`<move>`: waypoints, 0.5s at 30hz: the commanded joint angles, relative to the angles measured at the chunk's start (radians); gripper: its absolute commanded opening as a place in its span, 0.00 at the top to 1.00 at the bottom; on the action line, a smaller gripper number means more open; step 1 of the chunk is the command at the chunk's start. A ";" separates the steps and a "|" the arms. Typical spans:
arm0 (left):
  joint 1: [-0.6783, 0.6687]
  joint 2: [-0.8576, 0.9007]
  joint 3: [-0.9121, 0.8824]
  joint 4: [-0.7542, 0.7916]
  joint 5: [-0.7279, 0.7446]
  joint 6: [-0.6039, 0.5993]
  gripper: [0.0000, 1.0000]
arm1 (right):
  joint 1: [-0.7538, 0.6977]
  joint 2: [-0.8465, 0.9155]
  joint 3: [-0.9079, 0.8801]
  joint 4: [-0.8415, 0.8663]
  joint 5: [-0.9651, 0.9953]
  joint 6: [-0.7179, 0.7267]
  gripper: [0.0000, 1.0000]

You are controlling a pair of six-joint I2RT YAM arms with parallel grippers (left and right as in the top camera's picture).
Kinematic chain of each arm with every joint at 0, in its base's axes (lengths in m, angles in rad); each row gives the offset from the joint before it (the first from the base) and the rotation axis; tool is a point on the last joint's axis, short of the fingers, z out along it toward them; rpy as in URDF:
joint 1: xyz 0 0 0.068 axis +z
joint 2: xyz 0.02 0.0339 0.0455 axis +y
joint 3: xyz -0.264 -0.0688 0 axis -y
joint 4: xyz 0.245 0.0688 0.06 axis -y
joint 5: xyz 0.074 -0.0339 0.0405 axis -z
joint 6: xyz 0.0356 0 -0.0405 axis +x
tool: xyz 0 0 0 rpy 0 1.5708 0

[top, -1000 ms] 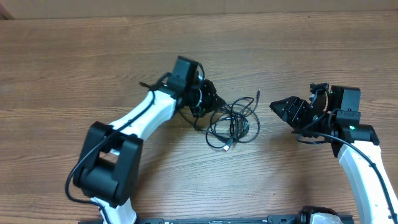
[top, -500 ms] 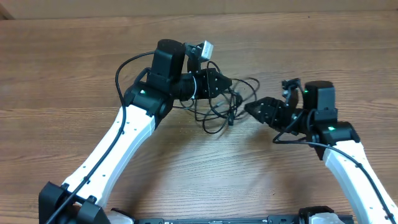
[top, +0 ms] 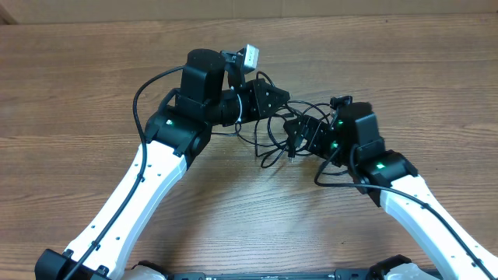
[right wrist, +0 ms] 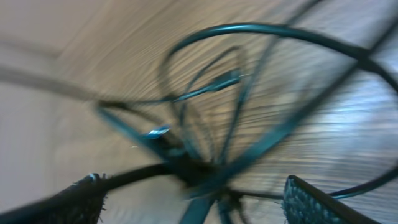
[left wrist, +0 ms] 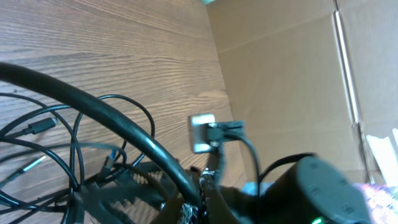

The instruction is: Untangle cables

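Black padded fingers (right wrist: pixel 314 202) of the right gripper (right wrist: pixel 193 186) stand apart, the cables (right wrist: pixel 186 165) crossing between them. Left gripper (top: pixel 272 99) meets the same tangle; its grip is unclear. Thin, limp, light cords above the table (top: pixel 70 85): pinch one strand near a plug.

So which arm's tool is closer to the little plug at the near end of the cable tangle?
Right. The right tool is right next to the plug, open around the cables. The left tool is farther off, holding the tangle's far side.
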 commanded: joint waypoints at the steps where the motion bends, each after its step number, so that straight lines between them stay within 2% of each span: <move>1: 0.004 -0.053 0.021 0.026 0.031 -0.072 0.96 | 0.009 0.037 0.016 0.007 0.293 0.207 0.08; 8: 0.069 -0.157 0.022 0.033 0.032 -0.052 0.96 | -0.023 0.137 0.016 -0.023 0.362 0.242 0.05; 15: 0.246 -0.256 0.022 0.024 0.034 0.003 0.96 | -0.121 0.207 0.016 -0.135 0.394 0.242 0.02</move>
